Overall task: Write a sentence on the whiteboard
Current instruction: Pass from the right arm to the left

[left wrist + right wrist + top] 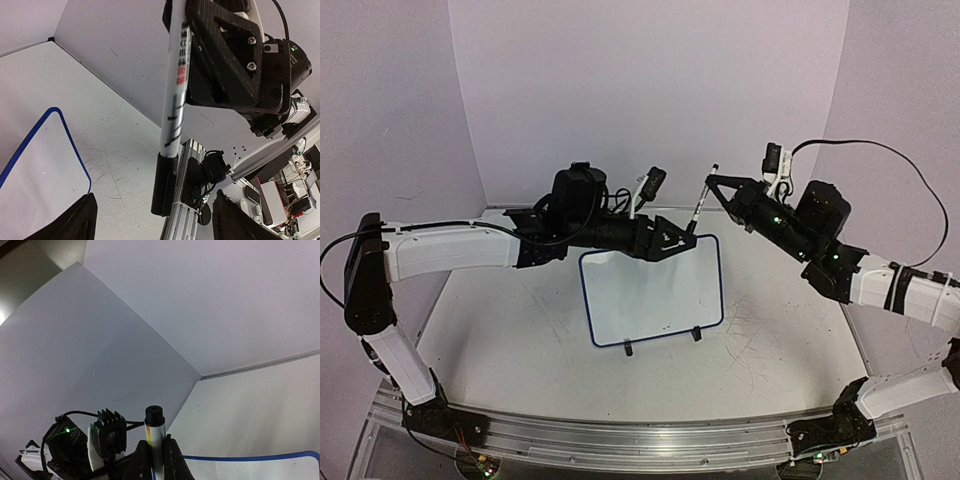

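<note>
The whiteboard [650, 295], blue-rimmed with two black clip feet, lies in the middle of the table; no lettering of the sentence shows on it. My right gripper [712, 184] is shut on a white marker [701, 203] and holds it tilted above the board's far right corner. In the right wrist view my right gripper [156, 441] pinches the marker [154, 426], with the board's rim [250, 458] below. My left gripper [682, 240] is open at the marker's lower end. In the left wrist view its fingers [75, 220] stand wide on either side of the black cap [165, 185].
The tabletop [520, 330] carries faint grey scratches. Purple-white walls close in the back and sides. An aluminium rail [620, 440] runs along the near edge with both arm bases. A black cable [880, 150] loops over the right arm.
</note>
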Controlling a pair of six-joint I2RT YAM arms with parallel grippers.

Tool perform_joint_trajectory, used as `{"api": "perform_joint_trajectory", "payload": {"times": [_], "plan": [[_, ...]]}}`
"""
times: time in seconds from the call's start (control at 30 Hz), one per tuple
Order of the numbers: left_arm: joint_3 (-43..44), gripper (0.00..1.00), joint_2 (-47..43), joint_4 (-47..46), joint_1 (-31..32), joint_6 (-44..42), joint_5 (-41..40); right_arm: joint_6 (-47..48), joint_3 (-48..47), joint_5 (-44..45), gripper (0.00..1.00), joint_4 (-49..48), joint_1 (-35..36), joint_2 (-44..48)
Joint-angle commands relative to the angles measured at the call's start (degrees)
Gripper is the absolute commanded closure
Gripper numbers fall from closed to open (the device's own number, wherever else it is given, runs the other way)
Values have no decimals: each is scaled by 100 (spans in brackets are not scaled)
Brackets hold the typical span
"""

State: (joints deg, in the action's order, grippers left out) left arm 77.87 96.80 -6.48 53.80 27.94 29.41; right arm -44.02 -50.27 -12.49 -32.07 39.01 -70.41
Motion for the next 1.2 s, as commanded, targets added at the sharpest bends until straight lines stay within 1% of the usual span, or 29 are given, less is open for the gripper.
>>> {"api": "perform_joint_trajectory", "payload": {"times": [0.0,0.07,0.3,0.4,0.47,0.53,0.63,0.73,0.83,0.97,1.07,1.17], "plan": [[104,24,-155,-249,25,-11,38,-47,-466,207,100,-710,98,-81],[115,31,-206,-248,25,-37,-16,-91,-500,64,100,-784,118,-125],[221,47,-251,-255,25,-32,-48,-125,-510,-185,100,-915,250,-230],[229,48,-333,-257,26,-76,-57,-103,-518,-197,100,-928,299,-254],[243,46,-391,-264,25,-123,-67,-87,-519,-188,100,-932,328,-275],[223,46,-443,-275,27,-164,-121,-102,-524,-196,100,-956,343,-297],[159,54,-534,-277,25,-231,-274,-107,-550,-221,100,-960,382,-332],[135,65,-588,-276,25,-279,-317,-107,-571,-246,100,-959,411,-371],[82,74,-655,-272,28,-370,-443,-119,-593,-310,100,-960,436,-403],[-143,88,-799,-249,25,-470,-635,-47,-622,-387,100,-831,443,-397],[-293,93,-914,-182,21,-601,-786,116,-632,-311,100,-524,441,-334],[-350,93,-958,-53,18,-686,-882,214,-555,-148,100,-398,444,-200]]}}
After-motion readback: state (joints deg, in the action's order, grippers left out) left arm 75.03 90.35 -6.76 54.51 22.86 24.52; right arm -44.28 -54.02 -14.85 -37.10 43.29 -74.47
